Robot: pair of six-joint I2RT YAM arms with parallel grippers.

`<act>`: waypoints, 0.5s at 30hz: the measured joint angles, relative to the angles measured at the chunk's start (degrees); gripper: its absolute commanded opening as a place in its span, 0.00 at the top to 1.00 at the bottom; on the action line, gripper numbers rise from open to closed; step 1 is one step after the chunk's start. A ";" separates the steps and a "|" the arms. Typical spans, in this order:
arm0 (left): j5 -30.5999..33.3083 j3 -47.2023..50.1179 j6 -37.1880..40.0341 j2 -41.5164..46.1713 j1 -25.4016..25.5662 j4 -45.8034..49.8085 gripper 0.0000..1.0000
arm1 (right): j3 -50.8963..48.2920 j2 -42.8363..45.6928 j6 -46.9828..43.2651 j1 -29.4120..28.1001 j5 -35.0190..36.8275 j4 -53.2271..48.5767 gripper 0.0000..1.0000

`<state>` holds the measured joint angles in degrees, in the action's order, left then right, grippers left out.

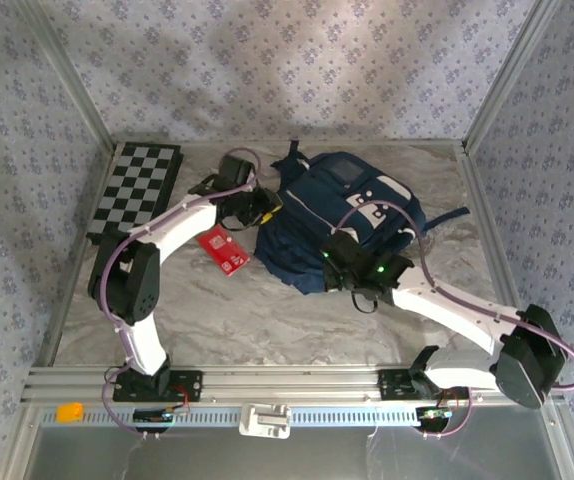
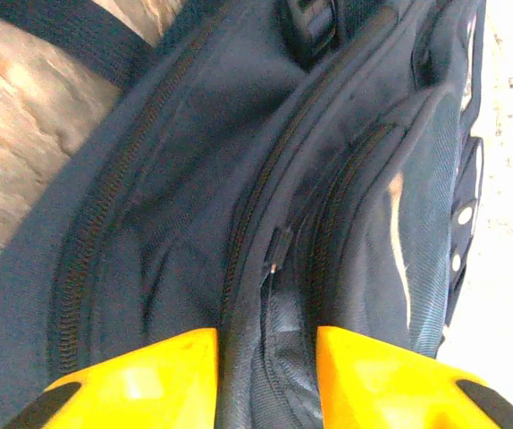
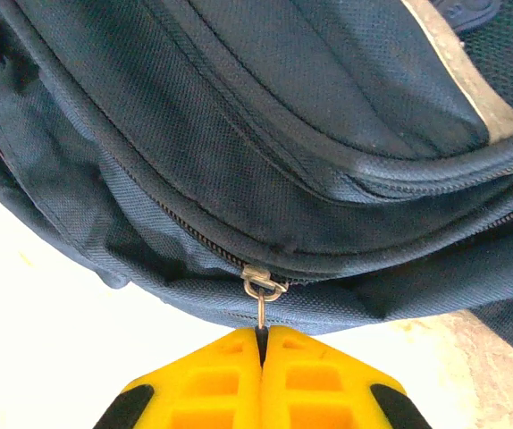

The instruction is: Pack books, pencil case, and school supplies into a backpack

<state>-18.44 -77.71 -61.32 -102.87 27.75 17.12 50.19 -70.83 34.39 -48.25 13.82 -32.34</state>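
The navy backpack (image 1: 352,205) lies in the middle of the table. My right gripper (image 1: 333,262) is at its near edge, shut (image 3: 262,332) on the metal zipper pull (image 3: 263,295) of the backpack (image 3: 265,134). My left gripper (image 1: 263,212) is at the bag's left end. Its yellow fingers (image 2: 163,371) stand apart (image 2: 267,344) astride a ridge of backpack (image 2: 176,179) fabric, with a small dark zipper pull (image 2: 280,248) just ahead. The red pencil case (image 1: 225,250) lies flat on the table left of the bag. The books and school supplies are out of view.
A black-and-white checkered board (image 1: 137,190) lies at the far left. Metal frame posts and patterned walls close in the table (image 1: 267,320) on three sides. An orange item (image 1: 69,411) and a white part (image 1: 265,420) sit by the front rail.
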 measured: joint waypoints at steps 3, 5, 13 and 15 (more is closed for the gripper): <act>1.97 5.49 -2.51 4.42 0.63 -2.89 0.50 | -0.15 -0.66 0.04 -0.07 -0.35 0.94 1.00; 3.26 9.92 -5.49 8.11 3.10 -3.91 0.46 | -0.50 -0.66 0.04 -0.07 -0.61 1.86 1.00; 8.55 14.97 -16.70 10.54 16.59 -8.50 0.42 | -1.75 -0.81 0.04 -0.17 -1.01 3.43 1.00; 10.10 14.84 -18.91 9.42 18.29 -9.68 0.42 | -1.88 -0.81 0.04 -0.17 -1.03 3.63 1.00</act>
<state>-8.34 -62.87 -80.23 -93.45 46.04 7.44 48.31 -71.64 34.44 -48.42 12.80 -28.71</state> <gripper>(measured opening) 0.577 0.052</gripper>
